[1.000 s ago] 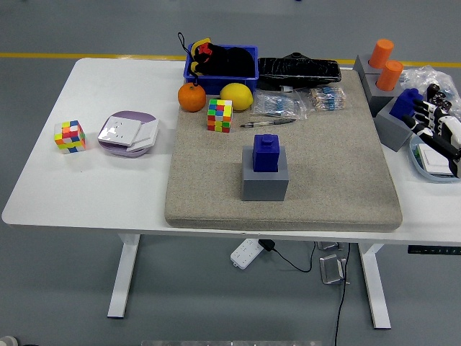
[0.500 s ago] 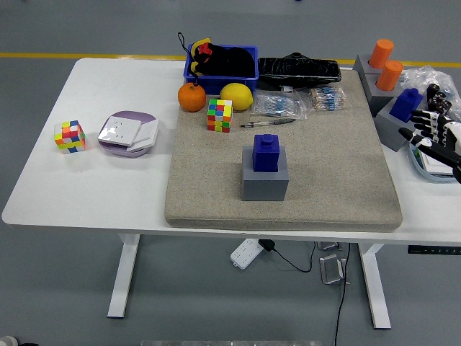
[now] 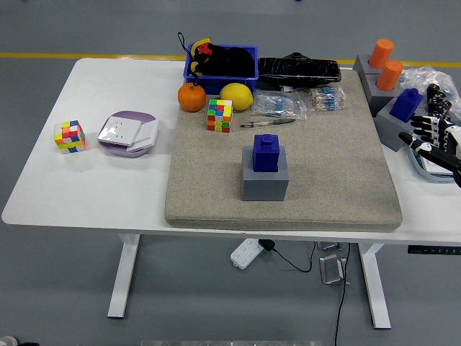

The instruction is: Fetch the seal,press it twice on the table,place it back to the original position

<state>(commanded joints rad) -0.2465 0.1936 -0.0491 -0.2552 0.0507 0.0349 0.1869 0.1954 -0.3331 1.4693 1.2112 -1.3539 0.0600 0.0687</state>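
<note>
Blue square seal (image 3: 266, 153) atop grey block (image 3: 265, 180), well left of black right hand (image 3: 437, 140); fingers (image 3: 421, 134) spread, holding nothing; moved slightly since earlier.

Right hand (image 3: 436, 138) is cut off by the right edge; only the fingers and part of the palm show, arm out of frame. The hand hides part of the plate (image 3: 418, 160) and the clear bag (image 3: 431, 78) behind it. Blue bin (image 3: 220, 72): dark contents, can't tell what they are. Small packets (image 3: 281, 104) on the mat: contents too small to read. Seal (image 3: 266, 153) sits in its grey base (image 3: 264, 180), so its lower end is hidden.
</note>
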